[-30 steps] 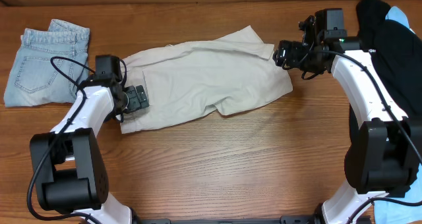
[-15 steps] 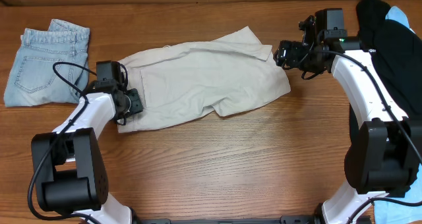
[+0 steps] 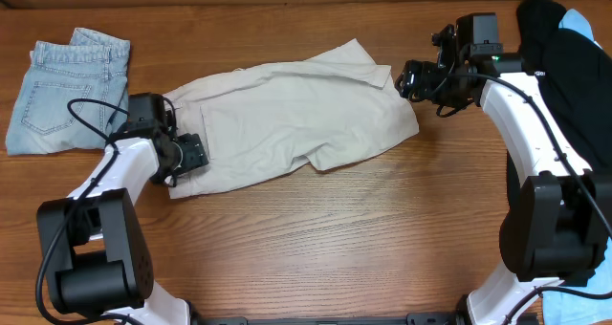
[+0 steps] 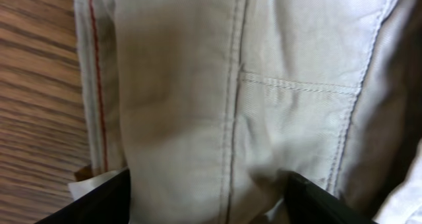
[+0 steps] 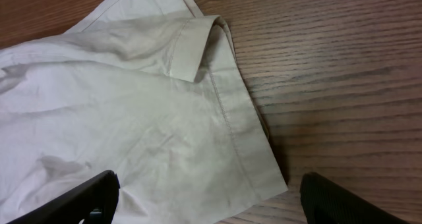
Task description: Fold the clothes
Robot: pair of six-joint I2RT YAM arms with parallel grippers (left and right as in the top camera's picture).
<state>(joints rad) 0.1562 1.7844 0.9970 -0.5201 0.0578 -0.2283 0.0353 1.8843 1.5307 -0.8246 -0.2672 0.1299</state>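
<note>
Where the bench (image 3: 325, 253) runs out at far left: folded light-blue denim shorts (image 3: 67, 91) lie flat, back pocket up, apart from the beige cloth.
Left arm: reaches in from the lower left corner, with a black cable looping over the denim's right edge.
Left pincer (image 3: 189, 153): set at the left end of the clothes (image 3: 296, 119). Its fingers (image 4: 99, 197) are spread wide, with beige fabric filling the gap between them. Nothing is clamped, and whether the tips press the cloth I cannot tell.
Left wrist view: a stitched pocket seam runs across the fabric, and a red-threaded edge lies next to bare wood on the left.
Clothes: pale beige shorts, spread across the middle of the bench, long side running left to right. They are rumpled and partly folded over. One leg points to the upper right, its hem turned back at the corner.
Right pincer (image 3: 407, 78): just beside that turned-back hem at the cloth's upper right corner. Its fingers (image 5: 349, 201) are set wide apart and hold nothing, with hem and bare wood showing between them.
Far right edge: a black garment (image 3: 564, 67) is heaped partly behind the right arm, a scrap of light-blue cloth (image 3: 585, 24) showing at its top.
</note>
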